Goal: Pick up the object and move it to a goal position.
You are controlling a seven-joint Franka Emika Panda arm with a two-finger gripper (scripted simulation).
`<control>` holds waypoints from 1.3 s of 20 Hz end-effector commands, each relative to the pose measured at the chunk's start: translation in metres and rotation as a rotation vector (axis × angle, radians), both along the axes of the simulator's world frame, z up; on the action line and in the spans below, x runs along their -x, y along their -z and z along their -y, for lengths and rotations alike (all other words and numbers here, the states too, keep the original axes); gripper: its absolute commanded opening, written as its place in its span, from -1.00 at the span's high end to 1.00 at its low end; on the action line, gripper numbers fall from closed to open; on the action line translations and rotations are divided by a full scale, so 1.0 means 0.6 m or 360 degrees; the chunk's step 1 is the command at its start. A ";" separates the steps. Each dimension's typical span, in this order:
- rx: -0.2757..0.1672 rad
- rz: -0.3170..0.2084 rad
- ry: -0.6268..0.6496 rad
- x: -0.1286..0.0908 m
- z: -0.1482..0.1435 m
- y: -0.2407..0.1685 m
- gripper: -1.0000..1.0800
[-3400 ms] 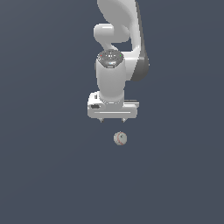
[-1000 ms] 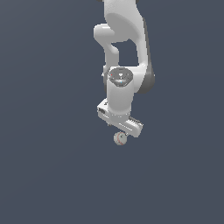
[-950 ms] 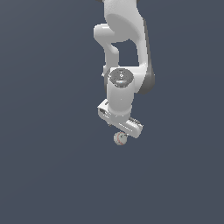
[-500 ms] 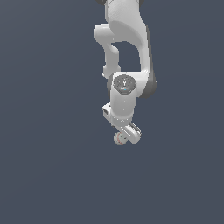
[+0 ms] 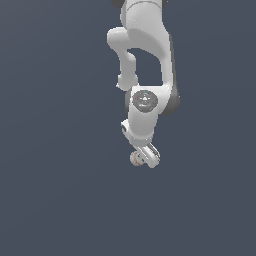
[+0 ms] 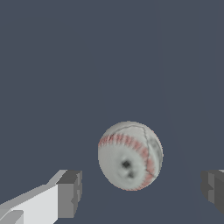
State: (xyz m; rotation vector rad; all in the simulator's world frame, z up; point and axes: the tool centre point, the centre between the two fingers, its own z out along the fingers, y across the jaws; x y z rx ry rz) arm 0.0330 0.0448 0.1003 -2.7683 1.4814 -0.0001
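The object is a small off-white ball with thin red stitch marks, lying on the dark grey floor. In the wrist view it sits between my two fingers, with clear gaps on both sides. One fingertip shows on one side, the other at the frame's edge on the opposite side. My gripper is open and empty. In the exterior view the ball peeks out beside the gripper, which hangs right over it and hides part of it.
The white arm reaches down from the top of the exterior view. A plain dark grey floor lies all around.
The hand has turned about its vertical axis and come down toward the ball. The ball has stayed where it was.
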 end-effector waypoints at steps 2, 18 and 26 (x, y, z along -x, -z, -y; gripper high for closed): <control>0.0002 -0.0001 0.0039 0.000 -0.001 0.003 -0.92; 0.0003 -0.0002 0.0048 0.002 -0.001 0.078 -0.92; 0.0003 -0.0002 0.0048 0.000 -0.002 0.088 1.00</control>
